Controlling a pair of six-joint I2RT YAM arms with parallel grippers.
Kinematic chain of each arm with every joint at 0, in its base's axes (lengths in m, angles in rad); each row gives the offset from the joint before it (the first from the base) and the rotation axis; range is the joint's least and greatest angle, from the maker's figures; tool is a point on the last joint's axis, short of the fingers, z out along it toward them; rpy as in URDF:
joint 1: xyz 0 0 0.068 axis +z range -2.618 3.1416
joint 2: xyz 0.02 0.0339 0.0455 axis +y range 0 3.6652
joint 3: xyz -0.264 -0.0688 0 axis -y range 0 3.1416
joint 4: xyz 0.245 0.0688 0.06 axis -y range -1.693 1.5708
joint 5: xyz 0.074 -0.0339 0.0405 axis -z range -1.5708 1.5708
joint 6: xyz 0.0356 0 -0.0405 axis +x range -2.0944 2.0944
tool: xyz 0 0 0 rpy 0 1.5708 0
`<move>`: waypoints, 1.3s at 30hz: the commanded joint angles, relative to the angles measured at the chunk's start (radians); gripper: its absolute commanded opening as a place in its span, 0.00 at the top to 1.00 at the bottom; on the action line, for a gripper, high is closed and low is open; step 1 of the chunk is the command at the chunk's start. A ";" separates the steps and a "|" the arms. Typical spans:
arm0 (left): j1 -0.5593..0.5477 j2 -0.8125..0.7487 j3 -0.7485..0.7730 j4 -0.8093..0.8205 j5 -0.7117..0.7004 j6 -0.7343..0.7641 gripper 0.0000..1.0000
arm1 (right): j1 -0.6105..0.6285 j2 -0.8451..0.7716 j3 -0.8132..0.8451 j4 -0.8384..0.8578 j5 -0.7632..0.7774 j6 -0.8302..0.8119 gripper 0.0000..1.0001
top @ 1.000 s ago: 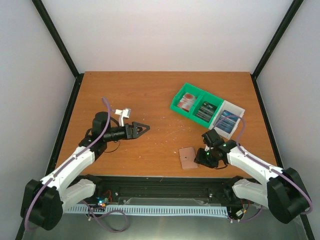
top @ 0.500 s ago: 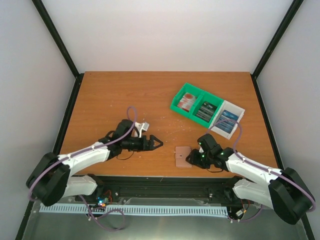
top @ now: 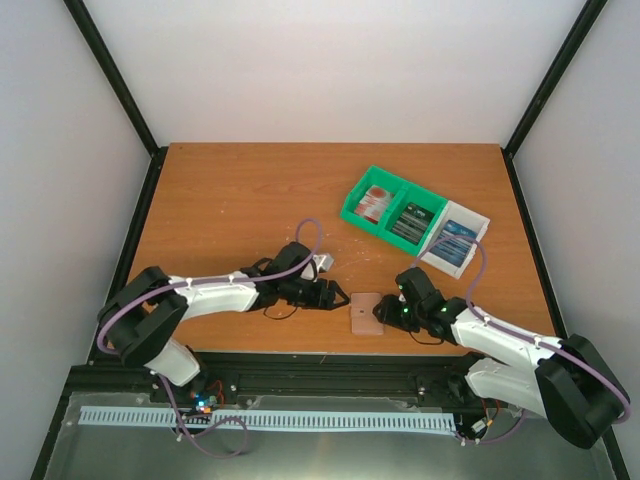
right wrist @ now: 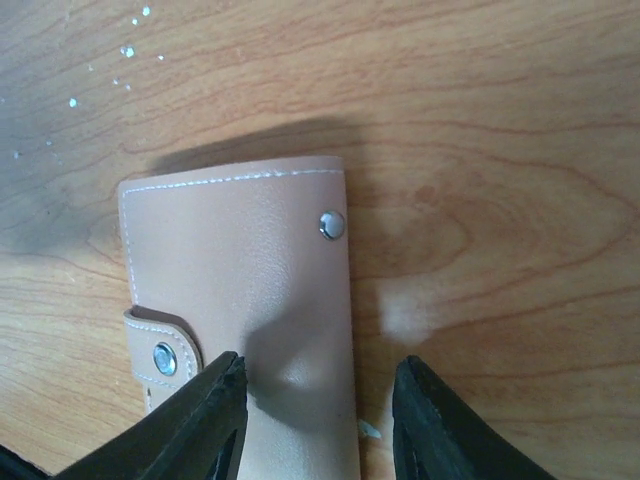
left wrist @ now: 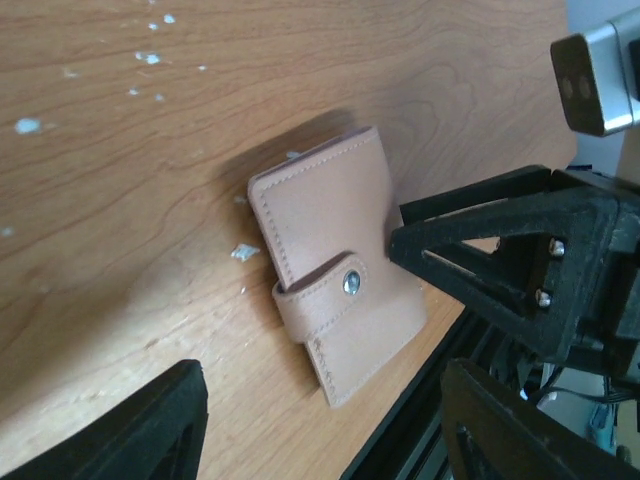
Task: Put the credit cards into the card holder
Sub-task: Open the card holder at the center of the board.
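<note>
The card holder [top: 366, 313] is a tan-pink wallet lying closed and snapped near the table's front edge; it also shows in the left wrist view [left wrist: 335, 290] and the right wrist view [right wrist: 240, 290]. My left gripper [top: 336, 297] is open just left of it, jaws wide and empty [left wrist: 320, 440]. My right gripper [top: 386, 314] is open at its right edge [right wrist: 315, 410], one finger over the wallet, the other over bare wood. The credit cards lie in stacks in the tray: red-and-white [top: 375, 203], dark grey-teal [top: 411, 222], blue [top: 456, 240].
The green-and-white compartment tray [top: 352, 210] stands at the back right. The table's front edge and a black rail [top: 320, 360] run just below the card holder. My right gripper's black finger [left wrist: 500, 255] shows in the left wrist view, touching the wallet's far side.
My left arm has swung right and forward, up to the card holder. My right gripper has closed in on the holder's right edge. The holder has shifted slightly left.
</note>
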 commanded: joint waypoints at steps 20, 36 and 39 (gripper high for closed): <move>-0.088 0.265 0.173 -0.048 -0.032 0.000 0.82 | -0.011 -0.051 -0.147 0.205 -0.155 -0.003 0.61; -0.089 0.321 0.144 -0.129 -0.148 0.015 0.90 | -0.013 -0.020 -0.125 0.157 -0.110 0.033 0.51; -0.090 0.333 0.136 -0.112 -0.153 0.016 0.90 | -0.014 0.020 -0.139 0.241 -0.176 0.047 0.54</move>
